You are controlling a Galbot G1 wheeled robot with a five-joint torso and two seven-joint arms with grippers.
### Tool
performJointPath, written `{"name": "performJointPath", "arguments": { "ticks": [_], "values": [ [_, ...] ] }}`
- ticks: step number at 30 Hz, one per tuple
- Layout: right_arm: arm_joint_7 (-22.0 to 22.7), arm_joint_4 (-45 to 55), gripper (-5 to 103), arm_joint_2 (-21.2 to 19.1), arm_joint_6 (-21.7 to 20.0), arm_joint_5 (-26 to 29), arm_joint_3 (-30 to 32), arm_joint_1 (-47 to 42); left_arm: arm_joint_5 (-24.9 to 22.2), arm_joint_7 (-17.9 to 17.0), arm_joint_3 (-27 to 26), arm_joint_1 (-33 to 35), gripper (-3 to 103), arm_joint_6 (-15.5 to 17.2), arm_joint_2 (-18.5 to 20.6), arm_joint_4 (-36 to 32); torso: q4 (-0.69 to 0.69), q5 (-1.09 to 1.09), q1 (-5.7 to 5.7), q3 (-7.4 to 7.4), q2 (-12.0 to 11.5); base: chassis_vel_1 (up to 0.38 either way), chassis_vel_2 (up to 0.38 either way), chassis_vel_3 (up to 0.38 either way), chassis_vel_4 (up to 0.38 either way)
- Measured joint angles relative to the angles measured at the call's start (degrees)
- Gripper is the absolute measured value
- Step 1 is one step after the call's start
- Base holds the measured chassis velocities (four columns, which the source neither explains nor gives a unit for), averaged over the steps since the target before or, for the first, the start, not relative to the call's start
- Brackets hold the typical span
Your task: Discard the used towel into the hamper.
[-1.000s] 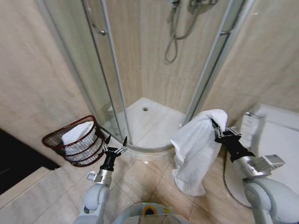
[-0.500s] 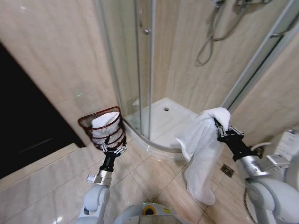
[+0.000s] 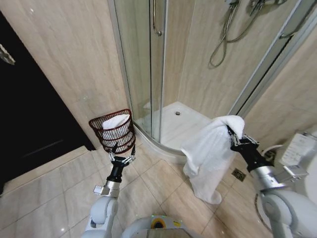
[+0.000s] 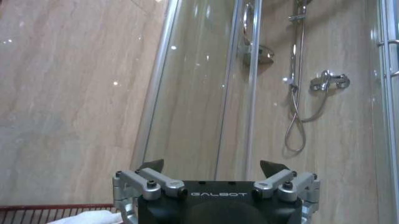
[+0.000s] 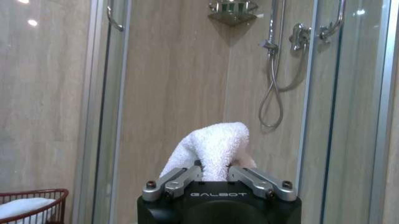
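Note:
A white towel [image 3: 210,153] hangs down from my right gripper [image 3: 231,135], which is shut on its top fold; the cloth bulges up between the jaws as the towel [image 5: 214,148] in the right wrist view. The hamper [image 3: 115,133], a small dark red-brown wire basket with white cloth inside, stands on the floor against the wall, left of the shower door. Its rim shows as the hamper [image 5: 34,193] and again as the hamper [image 4: 56,208]. My left gripper [image 3: 122,150] is open and empty, held about level just in front of the hamper, with the same gripper [image 4: 214,164] facing the shower glass.
A curved glass shower enclosure [image 3: 148,74] with a white tray [image 3: 173,126] stands behind. A closed dark door is at the left. A white toilet [image 3: 302,148] sits at the right edge, with a floor drain [image 3: 238,174] near it. Beige floor tiles lie between.
The head view has swung further left, so the hamper and shower shifted right in the picture. Both arms keep their pose; the towel still hangs from the right gripper.

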Motion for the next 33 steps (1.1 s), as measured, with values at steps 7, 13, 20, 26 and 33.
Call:
{"name": "performJointPath", "arguments": {
  "ticks": [7,13,20,26,33],
  "values": [
    [-0.9,0.0,7,0.2,1.3,0.1,0.0,-0.1,-0.1,1.9,-0.1,0.5,100,0.8,0.0,0.0,0.01,-0.02,0.0,0.0,0.0,0.058,-0.045,-0.04,0.053],
    [-2.5,0.0,7,0.8,3.0,-0.1,-0.1,-0.5,0.1,3.1,0.0,0.6,100,1.1,-0.2,-0.1,0.0,0.0,0.0,0.0,0.0,0.012,0.011,0.023,0.006],
    [-4.3,0.0,7,1.1,3.8,-1.0,-0.2,-0.7,0.1,3.5,0.0,0.6,100,1.1,-0.3,0.0,0.01,0.0,0.0,0.0,0.0,0.044,0.061,0.079,0.046],
    [-6.4,0.0,7,1.5,4.8,-3.6,-2.5,-0.7,0.9,3.6,0.1,0.5,100,1.2,-0.6,0.2,0.01,0.0,0.0,0.0,0.0,0.082,0.07,0.066,0.08],
    [-6.8,0.0,7,0.5,4.8,-4.7,-4.1,-0.1,1.3,3.7,0.2,0.5,100,1.3,-0.9,0.4,0.02,-0.01,0.0,0.0,0.0,0.124,0.109,0.107,0.107]
  ]
}}
